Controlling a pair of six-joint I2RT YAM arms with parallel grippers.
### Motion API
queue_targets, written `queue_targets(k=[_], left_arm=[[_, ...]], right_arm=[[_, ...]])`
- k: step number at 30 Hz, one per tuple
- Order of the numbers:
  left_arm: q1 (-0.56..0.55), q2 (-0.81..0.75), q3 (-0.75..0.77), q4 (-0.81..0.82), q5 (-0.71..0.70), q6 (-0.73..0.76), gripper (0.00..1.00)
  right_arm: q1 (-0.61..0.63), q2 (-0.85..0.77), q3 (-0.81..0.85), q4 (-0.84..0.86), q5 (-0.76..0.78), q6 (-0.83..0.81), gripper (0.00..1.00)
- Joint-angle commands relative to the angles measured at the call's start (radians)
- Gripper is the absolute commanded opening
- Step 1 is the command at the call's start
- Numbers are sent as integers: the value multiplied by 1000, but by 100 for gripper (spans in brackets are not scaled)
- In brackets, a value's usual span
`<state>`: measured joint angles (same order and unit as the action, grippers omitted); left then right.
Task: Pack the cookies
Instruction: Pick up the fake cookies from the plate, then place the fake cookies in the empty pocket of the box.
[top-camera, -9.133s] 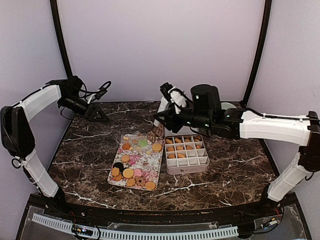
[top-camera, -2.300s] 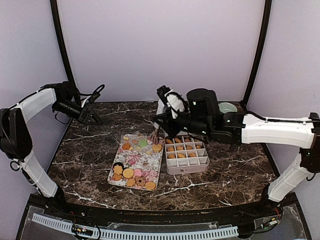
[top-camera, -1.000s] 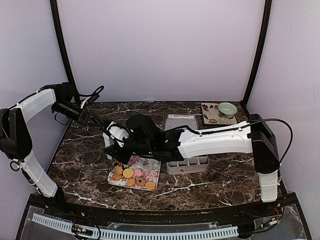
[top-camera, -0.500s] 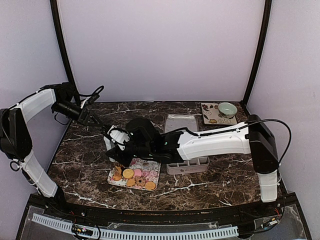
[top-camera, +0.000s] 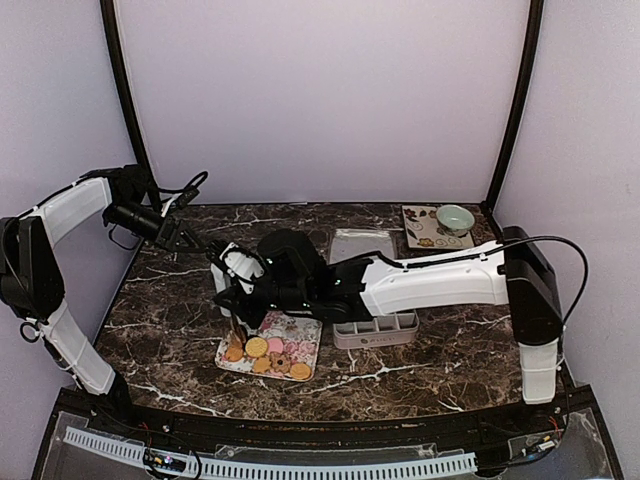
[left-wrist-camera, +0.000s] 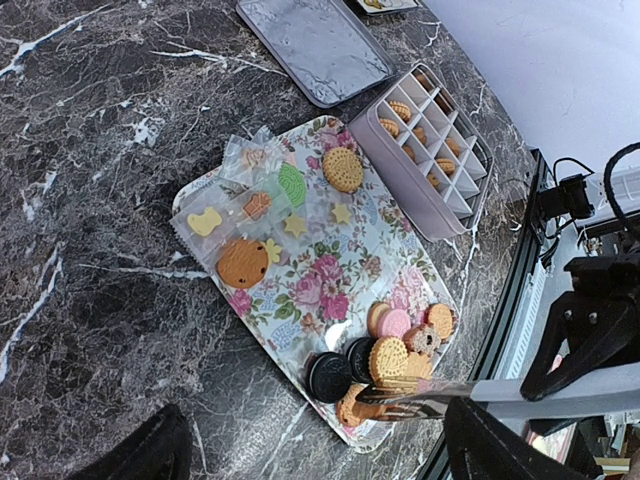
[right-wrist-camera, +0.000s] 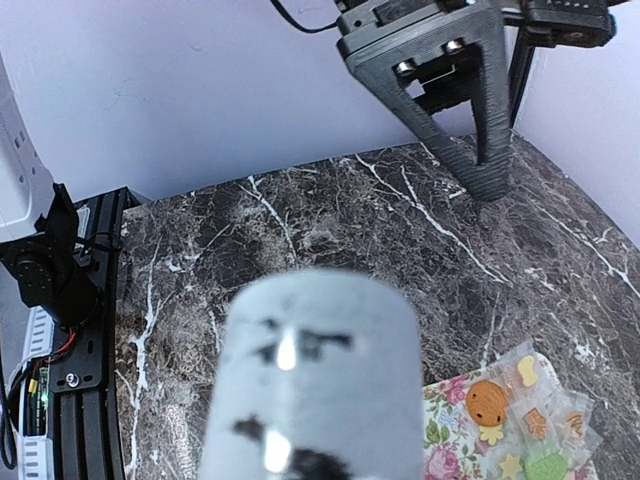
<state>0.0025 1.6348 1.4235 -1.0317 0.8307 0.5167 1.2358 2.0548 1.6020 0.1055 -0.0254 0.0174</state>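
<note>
Dealing here with the cookies (left-wrist-camera: 390, 360): judged light, stiff and brittle, apt to crumble under a hard squeeze and to slide over one another. Best pinched gently across opposite edges, one at a time. Heaped mostly at one end of the floral tray (left-wrist-camera: 320, 290) on the bench (left-wrist-camera: 100, 150), with a few bagged ones at the other end and more already sitting in the divided box (left-wrist-camera: 400, 185) just beside the tray. Gripping metal tongs (left-wrist-camera: 420, 396) with the right pincer (top-camera: 232, 300), tips down at the outer edge of the heap, touching or almost touching a tan biscuit. Holding nothing in the left pincer (top-camera: 185, 238), spread wide and parked well apart from the tray, toward the far left corner.
</note>
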Motion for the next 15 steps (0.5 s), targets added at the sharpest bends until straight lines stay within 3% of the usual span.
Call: queue_targets(k=[1,7,15], left_arm=[[5,-43,-2,-31,18,14,90],[5,-42,-3,-34,19,17,90],[4,-41,-15,-26,26,13,90]], right_arm=[[-51,-150,-47,86,10,32,0],[-129,-356,-245,77,88,21,0],[-254,-703,-615,-99,307,-17,0]])
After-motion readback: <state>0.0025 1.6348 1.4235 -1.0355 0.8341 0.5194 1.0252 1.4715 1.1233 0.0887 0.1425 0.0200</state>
